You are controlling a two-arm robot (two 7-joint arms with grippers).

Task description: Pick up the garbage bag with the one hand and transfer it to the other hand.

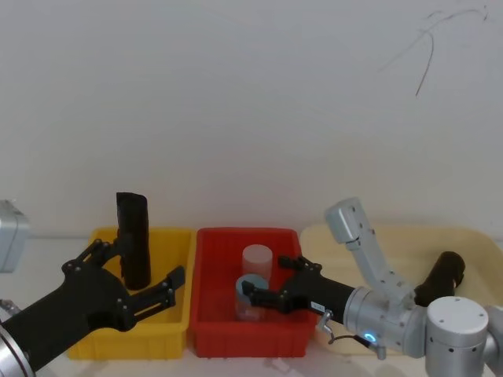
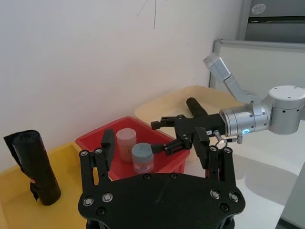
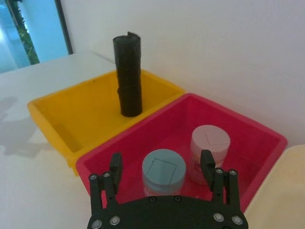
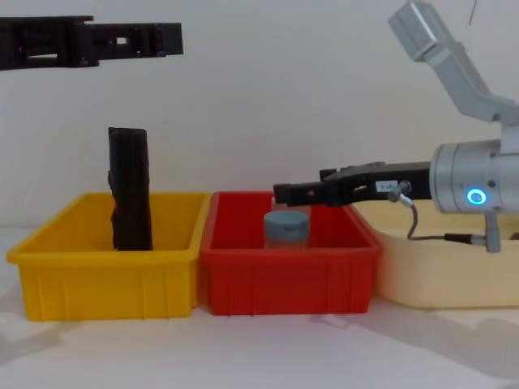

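Observation:
The garbage bag (image 1: 134, 236) (image 3: 128, 76) is a black crinkly roll standing upright at the back of the yellow bin (image 1: 94, 345), taller than the bin walls. A small red mark shows near the lower end of the garbage bag (image 2: 35, 167). My left gripper (image 1: 149, 261) (image 4: 174, 39) is open and hangs well above the yellow bin, higher than the top of the bag (image 4: 130, 186), touching nothing. On the arm with the blue-lit ring, my right gripper (image 1: 267, 279) (image 3: 161, 161) (image 4: 280, 193) is open above the red bin (image 1: 212, 334), holding nothing.
The red bin holds a blue-lidded jar (image 1: 250, 294) and a pale jar (image 1: 256, 259) right under the right gripper. A cream tray (image 1: 393, 236) at the right holds a second black roll (image 1: 444, 271), lying tilted. A white wall stands close behind the bins.

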